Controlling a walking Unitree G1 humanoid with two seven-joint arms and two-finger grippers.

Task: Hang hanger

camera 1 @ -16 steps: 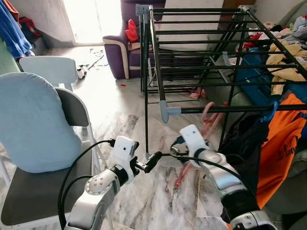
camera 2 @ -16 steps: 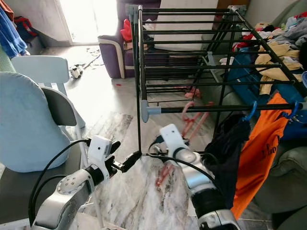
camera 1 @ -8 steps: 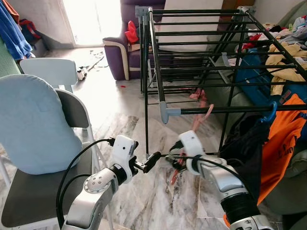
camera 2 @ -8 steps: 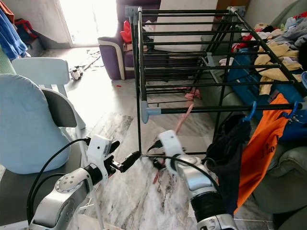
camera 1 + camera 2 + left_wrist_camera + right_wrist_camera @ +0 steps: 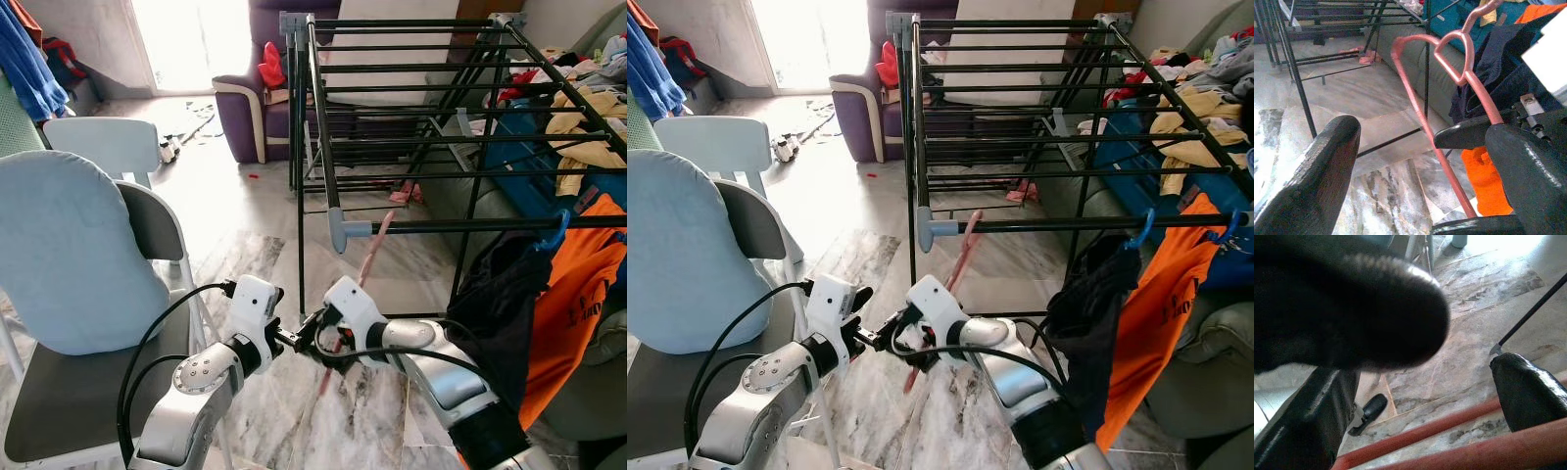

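Right claw (image 5: 328, 338) clamped on the lower end of a pink plastic hanger (image 5: 370, 257), held low in front of the black metal drying rack (image 5: 411, 108), the hanger slanting up toward the rack's near rail. Left claw (image 5: 302, 338) just left of it, fingers (image 5: 1327, 171) spread wide, nearly touching the right claw. Orange garment (image 5: 573, 294) hung on the rack's right. Grey chair with pale blue cushion (image 5: 69, 255) at near left.

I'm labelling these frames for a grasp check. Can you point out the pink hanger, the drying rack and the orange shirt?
pink hanger (image 5: 1410, 100), left wrist view, on its long straight arm.
drying rack (image 5: 460, 224), left eye view, on the near front rail.
orange shirt (image 5: 1161, 294), right eye view, on the hanging front panel.
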